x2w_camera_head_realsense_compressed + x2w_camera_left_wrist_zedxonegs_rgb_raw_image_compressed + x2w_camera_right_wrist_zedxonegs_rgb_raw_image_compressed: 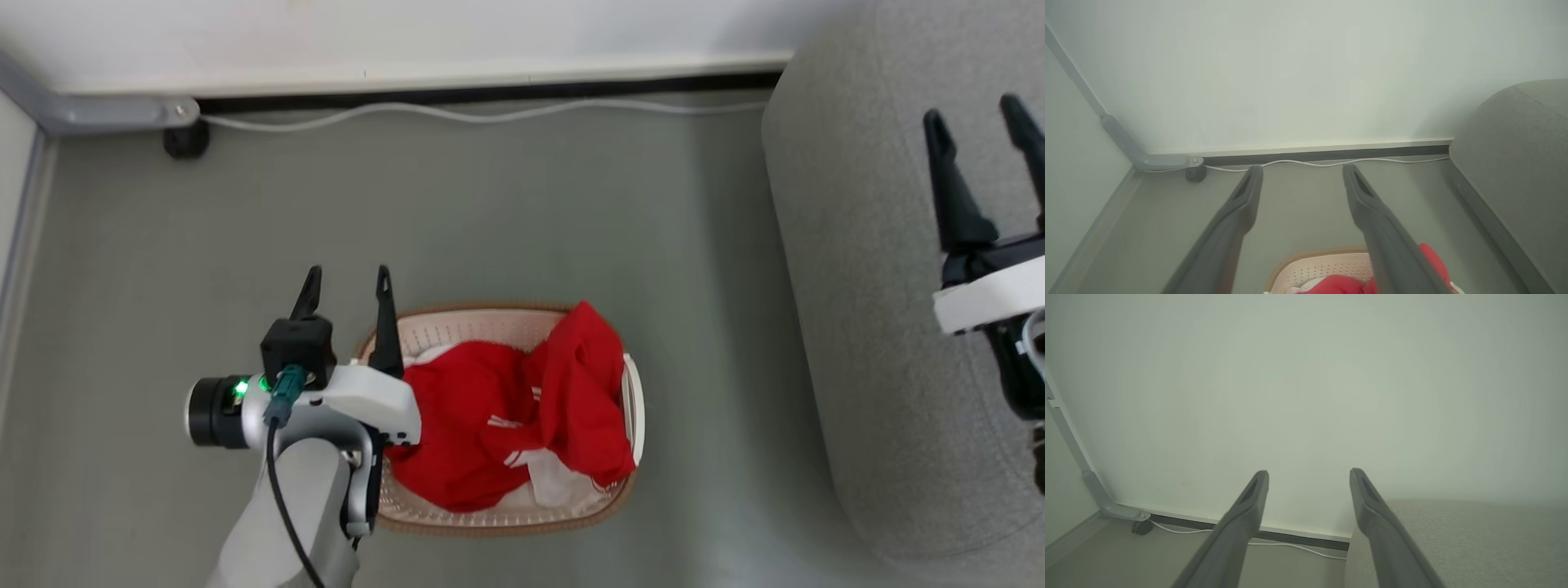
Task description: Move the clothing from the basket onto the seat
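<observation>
**A:** Where is the clothing?

**B:** The clothing (473,416) is in the basket (490,523). It is a crumpled bright red heap with white trim and bits of white lettering. One fold rides up over the rim at the basket's far right corner, and a pale patch shows near its near right side.

**A:** And the basket itself?

**B:** It is on the grey floor (490,212). The seat (882,327) stands to the basket's right, with a strip of floor between them.

**A:** What about the left fingers?

**B:** The left fingers (385,327) are spread wide with nothing between them. They hang by the basket's left rim, tips pointing at the wall (408,33) beyond the basket. In the head view one finger crosses the rim and the other sits just outside it. How high above the basket they are, I can't tell. The left wrist view shows the basket's far rim and red fabric below them.

**A:** And the right fingers?

**B:** The right fingers (951,188) are spread too and also empty. They are well to the basket's right, over the seat.

**A:** Anything else?

**B:** A white cable (457,114) runs along the foot of the wall beyond the basket. A grey bracket (122,113) with a dark round foot sits beyond the basket to its left.
</observation>
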You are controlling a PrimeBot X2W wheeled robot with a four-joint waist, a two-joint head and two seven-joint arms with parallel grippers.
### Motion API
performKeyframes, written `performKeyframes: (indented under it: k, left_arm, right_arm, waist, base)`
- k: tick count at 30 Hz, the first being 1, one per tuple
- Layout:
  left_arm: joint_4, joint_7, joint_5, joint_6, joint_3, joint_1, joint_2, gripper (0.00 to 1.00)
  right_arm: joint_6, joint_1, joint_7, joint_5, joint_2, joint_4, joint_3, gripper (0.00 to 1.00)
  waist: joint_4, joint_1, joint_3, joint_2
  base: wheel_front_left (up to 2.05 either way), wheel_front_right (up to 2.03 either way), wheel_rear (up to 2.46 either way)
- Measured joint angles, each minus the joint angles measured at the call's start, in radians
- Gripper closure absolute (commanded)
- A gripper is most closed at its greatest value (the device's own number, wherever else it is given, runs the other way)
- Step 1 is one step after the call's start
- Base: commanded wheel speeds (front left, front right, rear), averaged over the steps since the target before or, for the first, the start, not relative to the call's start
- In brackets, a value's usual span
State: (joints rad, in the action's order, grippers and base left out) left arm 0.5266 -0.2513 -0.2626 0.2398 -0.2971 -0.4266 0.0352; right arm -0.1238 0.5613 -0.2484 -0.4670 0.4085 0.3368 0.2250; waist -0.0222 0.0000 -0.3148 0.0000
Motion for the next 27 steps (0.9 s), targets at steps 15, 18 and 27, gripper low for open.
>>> performKeyframes:
  k: [15,18,27]
  left_arm:
    - [0.071,0.0,-0.164,0.015,-0.185,-0.162,0.0,0.0]
    - [0.122,0.0,-0.208,-0.025,-0.222,-0.192,0.003,0.0]
    - [0.219,0.0,-0.381,-0.183,-0.394,-0.28,0.005,0.0]
  right_arm:
    - [0.0,0.088,-0.003,-0.062,0.097,-0.17,-0.023,0.0]
    - [0.0,0.093,-0.003,-0.075,0.102,-0.183,-0.023,0.0]
    - [-0.002,0.097,-0.003,-0.088,0.106,-0.202,-0.023,0.0]
  waist:
    - [-0.013,0.0,-0.285,0.0]
    - [-0.022,0.0,-0.329,0.0]
    - [-0.047,0.0,-0.393,0.0]
  base:
    - [0.0,0.0,0.0]
    - [0.0,0.0,0.0]
    - [0.0,0.0,0.0]
